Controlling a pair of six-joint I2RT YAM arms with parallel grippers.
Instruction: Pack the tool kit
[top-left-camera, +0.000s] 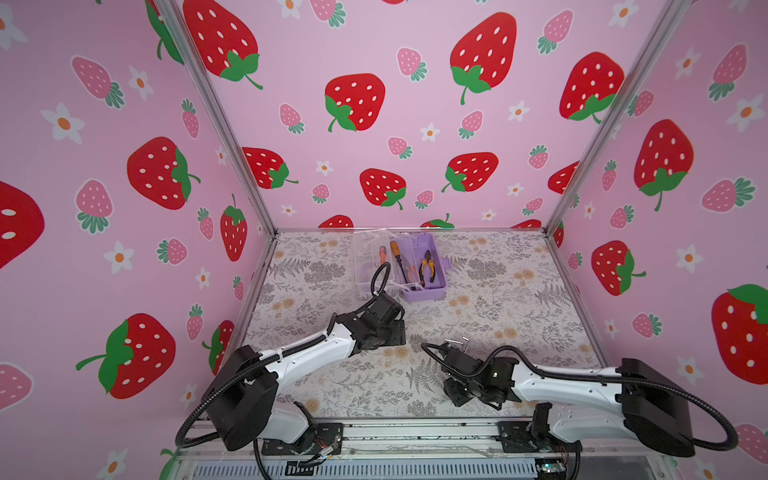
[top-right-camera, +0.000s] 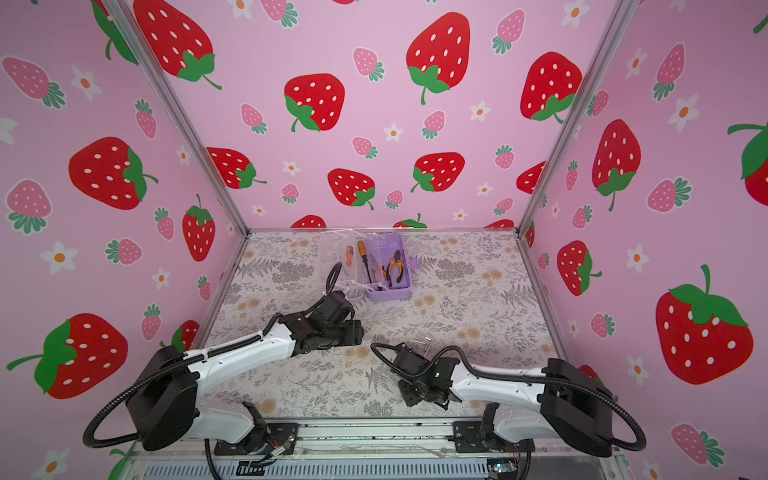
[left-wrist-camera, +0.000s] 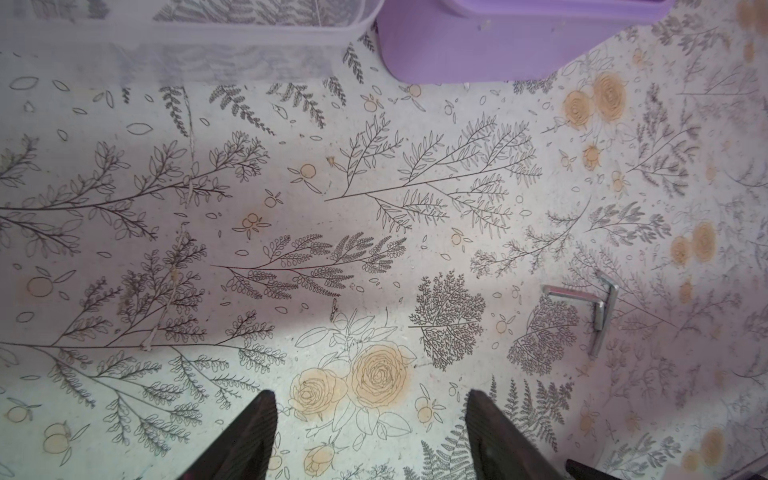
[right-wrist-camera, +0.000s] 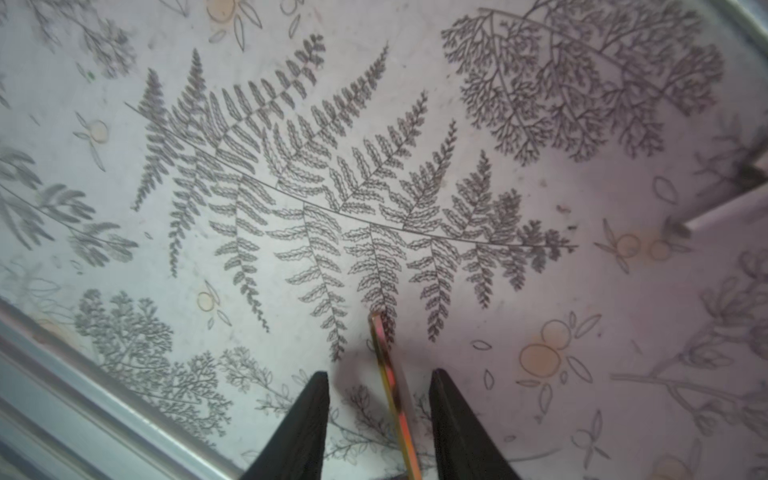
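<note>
Right gripper (right-wrist-camera: 379, 373) straddles a gold hex key (right-wrist-camera: 396, 407), jaws spread; left gripper (left-wrist-camera: 370, 392) gapes wide near the lilac box (left-wrist-camera: 498, 41).

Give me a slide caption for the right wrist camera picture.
Right gripper open over the fern-print table, a thin hex key between its jaws.

On the left wrist camera the frame edge cuts off the lilac box (left-wrist-camera: 498, 41) and its clear lid (left-wrist-camera: 208, 37). On the right wrist camera the yellowish hex key (right-wrist-camera: 392, 399) between the right claw's (right-wrist-camera: 380, 372) fingers runs out of frame, and another key (right-wrist-camera: 715, 216) at the edge is blurred. In a top view the silver hex keys (top-left-camera: 456, 342) are too small for me to count.
</note>
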